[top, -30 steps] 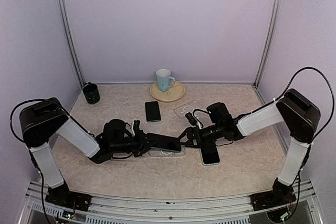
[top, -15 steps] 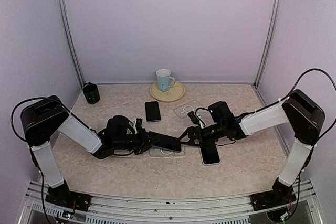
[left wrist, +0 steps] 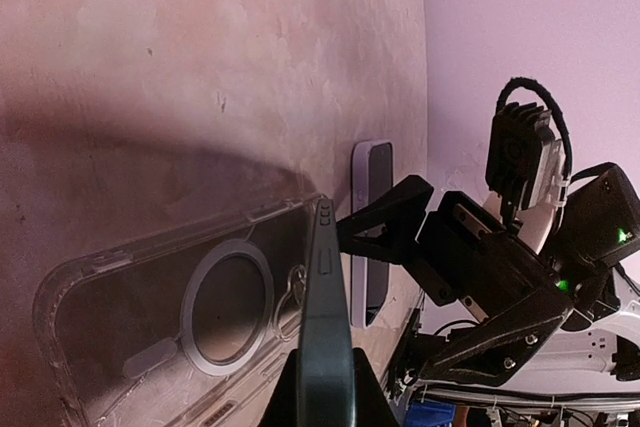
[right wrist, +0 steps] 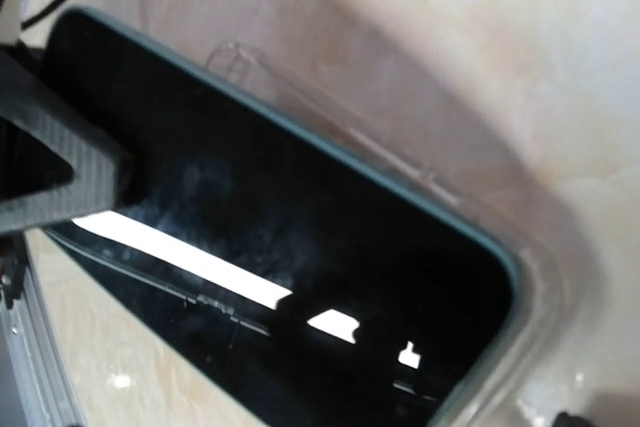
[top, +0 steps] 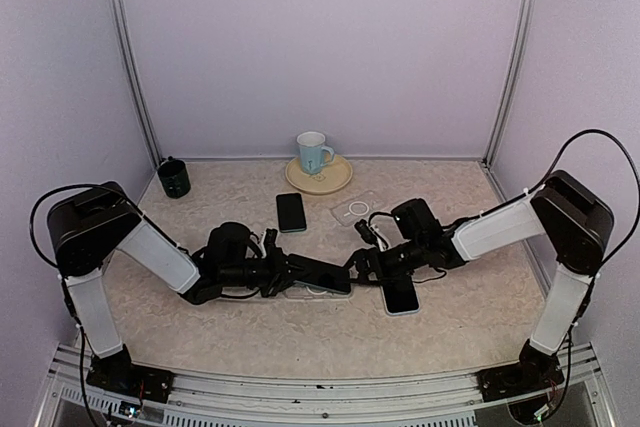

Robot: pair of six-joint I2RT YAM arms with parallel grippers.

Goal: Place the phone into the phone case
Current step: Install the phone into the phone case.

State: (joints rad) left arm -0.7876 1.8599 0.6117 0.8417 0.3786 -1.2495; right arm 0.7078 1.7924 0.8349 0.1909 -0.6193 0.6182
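My left gripper (top: 288, 271) is shut on the near end of a dark phone (top: 322, 273), which it holds tilted over a clear phone case (top: 312, 290) lying flat on the table. In the left wrist view the phone (left wrist: 326, 317) shows edge-on between the jaws, above the case (left wrist: 170, 322) with its ring. My right gripper (top: 358, 267) stands open at the phone's far end, its fingers (left wrist: 385, 219) spread wide. The right wrist view shows the phone's black screen (right wrist: 280, 247) over the case rim (right wrist: 330, 107); one of that gripper's own fingers shows at the left edge.
A second phone (top: 400, 296) lies under the right arm and a third (top: 291, 212) further back. Another clear case (top: 357, 210) lies behind. A mug (top: 314, 151) stands on a plate (top: 338, 179) at the back, a dark cup (top: 173, 177) at the back left.
The left arm has shifted a little to the right with the phone. The right gripper has edged slightly left toward the phone's far end.
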